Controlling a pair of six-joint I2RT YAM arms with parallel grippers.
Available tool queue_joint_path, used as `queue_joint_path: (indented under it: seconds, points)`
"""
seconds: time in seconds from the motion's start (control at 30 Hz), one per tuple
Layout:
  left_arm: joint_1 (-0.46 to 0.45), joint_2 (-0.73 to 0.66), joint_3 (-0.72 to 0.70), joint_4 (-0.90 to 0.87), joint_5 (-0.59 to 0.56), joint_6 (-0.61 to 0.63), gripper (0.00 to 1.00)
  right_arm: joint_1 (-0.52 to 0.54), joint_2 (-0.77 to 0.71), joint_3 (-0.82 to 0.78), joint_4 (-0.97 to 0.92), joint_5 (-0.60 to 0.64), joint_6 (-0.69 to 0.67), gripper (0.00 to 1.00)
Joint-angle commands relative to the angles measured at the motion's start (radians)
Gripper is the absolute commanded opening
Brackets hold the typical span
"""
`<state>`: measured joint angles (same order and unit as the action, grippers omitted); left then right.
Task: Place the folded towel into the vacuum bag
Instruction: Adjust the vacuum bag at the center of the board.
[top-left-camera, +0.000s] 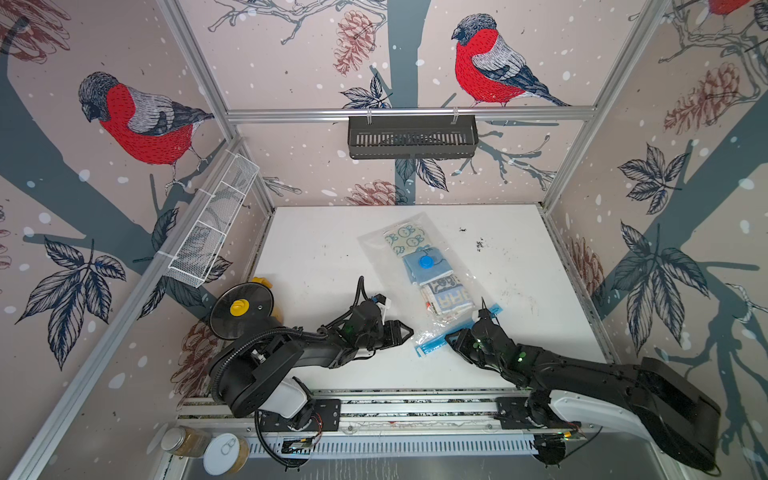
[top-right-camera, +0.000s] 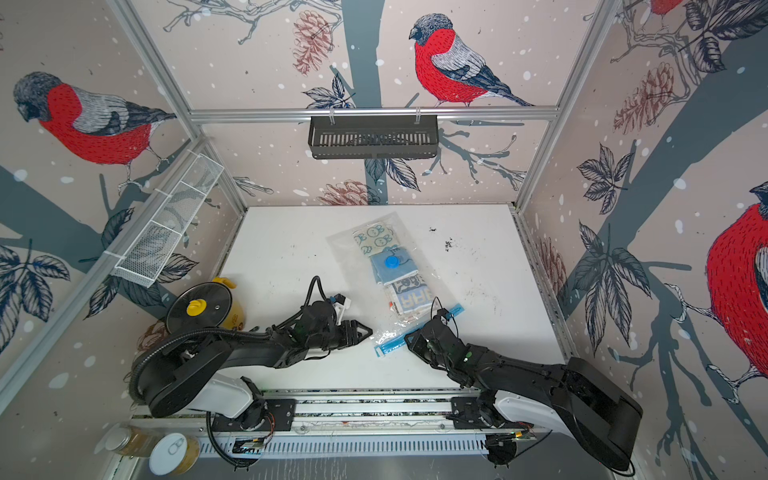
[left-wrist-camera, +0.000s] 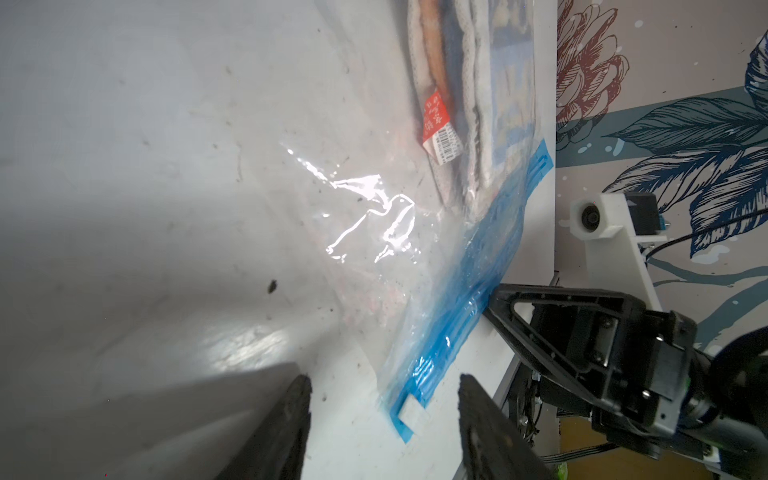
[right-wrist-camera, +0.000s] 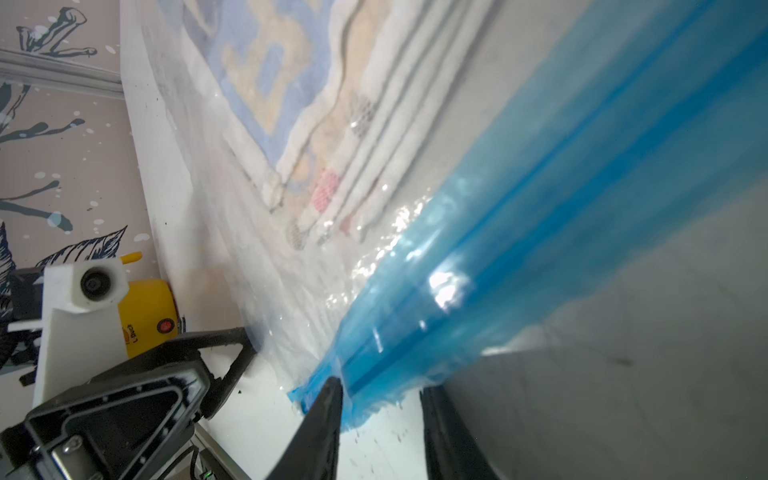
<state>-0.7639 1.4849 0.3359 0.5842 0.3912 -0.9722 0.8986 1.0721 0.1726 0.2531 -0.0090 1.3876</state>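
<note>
The vacuum bag is clear, glossy, crinkled plastic with a smooth, translucent blue zip strip. The folded towel inside is soft, looped cloth. The white desk looks matt and scuffed.

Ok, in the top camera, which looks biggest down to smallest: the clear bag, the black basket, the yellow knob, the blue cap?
In a top view:
1. vacuum bag
2. black basket, though it hangs higher, nearer the camera
3. yellow knob and blue cap: nearly alike, and the knob sits higher, so unranked.
</note>
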Motion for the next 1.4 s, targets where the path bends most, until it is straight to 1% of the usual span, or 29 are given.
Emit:
queue_joint_path:
  seconds: [0.0, 0.17, 0.3, 0.37, 0.47, 0.53, 0.77, 0.9, 1.1, 1.23, 1.37]
  points:
    - [-0.002, 0.028, 0.01, 0.031, -0.006, -0.023, 0.53, 0.029, 0.018, -0.014, 0.043, 0.018, 0.034, 0.36]
    - [-0.002, 0.054, 0.033, 0.049, -0.018, -0.021, 0.36, 0.054, 0.067, -0.011, 0.12, 0.012, 0.032, 0.35]
    - [-0.002, 0.061, 0.042, 0.058, -0.026, -0.023, 0.25, 0.059, 0.081, -0.021, 0.172, 0.012, 0.034, 0.34]
    - [-0.002, 0.065, 0.052, 0.057, -0.033, -0.02, 0.17, 0.059, 0.08, -0.026, 0.189, 0.017, 0.034, 0.34]
    - [-0.001, 0.071, 0.064, 0.053, -0.042, -0.017, 0.09, 0.059, 0.073, -0.034, 0.202, 0.025, 0.04, 0.34]
    - [-0.002, 0.072, 0.073, 0.047, -0.049, -0.016, 0.06, 0.057, 0.068, -0.035, 0.201, 0.031, 0.04, 0.34]
    - [0.015, 0.09, 0.113, 0.013, -0.063, 0.014, 0.0, 0.048, 0.066, -0.044, 0.221, 0.04, 0.033, 0.34]
    - [0.044, 0.109, 0.133, 0.021, -0.042, 0.022, 0.0, 0.04, 0.058, -0.062, 0.29, 0.046, 0.027, 0.38]
    - [0.087, 0.093, 0.166, -0.018, -0.022, 0.048, 0.0, 0.024, 0.053, -0.044, 0.329, 0.061, -0.012, 0.4]
    - [0.088, 0.079, 0.178, -0.05, 0.005, 0.046, 0.0, 0.016, 0.082, -0.041, 0.402, 0.049, -0.03, 0.4]
    - [0.087, 0.067, 0.17, -0.056, 0.032, 0.031, 0.0, 0.014, 0.15, -0.035, 0.49, 0.012, -0.023, 0.4]
